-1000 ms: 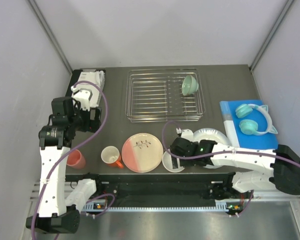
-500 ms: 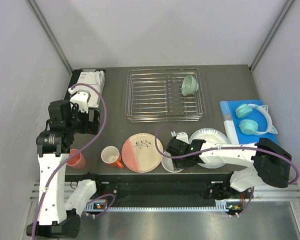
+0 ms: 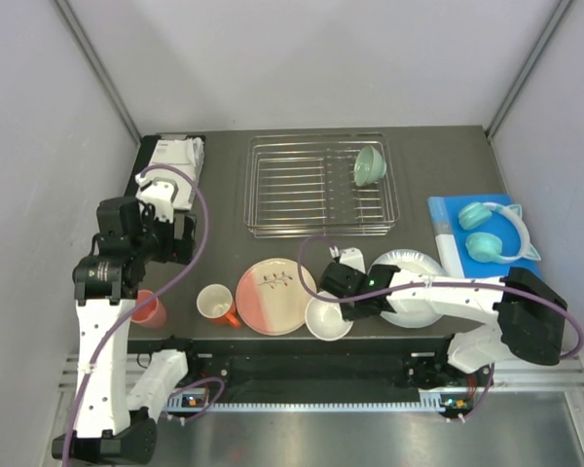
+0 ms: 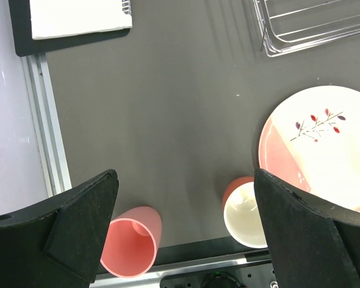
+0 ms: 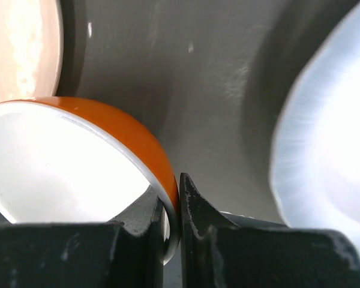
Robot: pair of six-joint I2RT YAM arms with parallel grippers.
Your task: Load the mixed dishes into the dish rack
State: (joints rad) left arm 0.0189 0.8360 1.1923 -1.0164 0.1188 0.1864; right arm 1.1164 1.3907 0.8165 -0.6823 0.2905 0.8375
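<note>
Top external view: the dish rack (image 3: 321,187) sits at the far middle of the desk (image 3: 438,175), and the mint green bowl (image 3: 368,165) leans on its side in the rack's far right corner; every other dish lies outside the rack, on its near side. Directly nearer than the rack lies the pink-and-cream plate (image 3: 277,297); nearer and to the rack's left stand the orange mug (image 3: 215,304) and, further left, the salmon cup (image 3: 148,309); nearer and to the rack's right lies the white plate (image 3: 409,287). Between the two plates is a small bowl (image 3: 328,316), white inside and orange outside; the right gripper (image 5: 173,198) has its jaws pinched on that bowl's rim, one finger inside and one outside. The left gripper (image 4: 185,177) hangs above bare desk to the rack's near left, jaws spread wide and holding nothing. Teal headphones (image 3: 496,233) lie to the rack's right; a black tray (image 3: 170,161) lies to its left.
</note>
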